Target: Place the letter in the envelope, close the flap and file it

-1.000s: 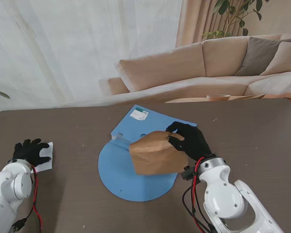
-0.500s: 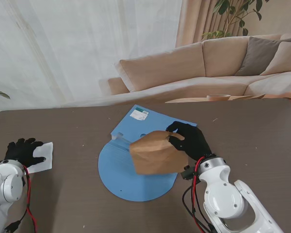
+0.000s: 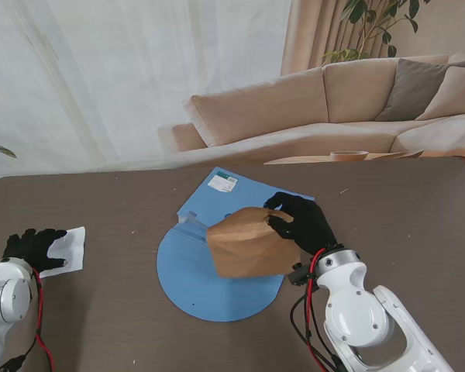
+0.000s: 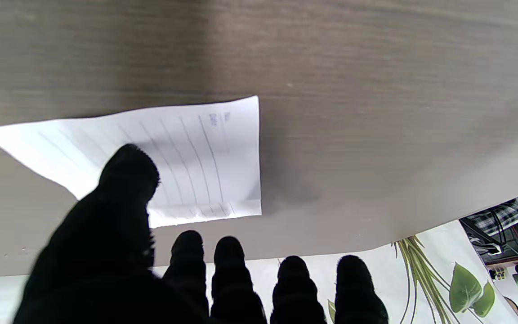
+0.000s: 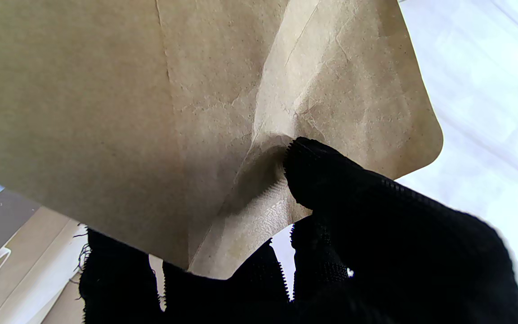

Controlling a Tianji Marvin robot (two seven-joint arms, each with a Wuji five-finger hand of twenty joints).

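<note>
Over on our right, our right hand [image 3: 304, 222] pinches the brown envelope [image 3: 248, 243] by its crumpled flap, thumb [image 5: 331, 180] pressed in, holding it tilted over the blue folder [image 3: 205, 279]. Our left hand [image 3: 32, 246] rests on the letter's [image 3: 71, 246] near edge, fingers loosely spread, and it's slid back toward us since a second ago. Grey-brown table [image 3: 403, 225], beige couch [image 3: 333, 101] behind.

left hand [image 3: 36, 248] flat, fingers [image 4: 232, 256] spread, right hand [image 3: 304, 222] raised, fingers pinched shut

Letter [image 3: 68, 246] far left; envelope [image 3: 248, 243] over centre folder [image 3: 194, 271].
</note>
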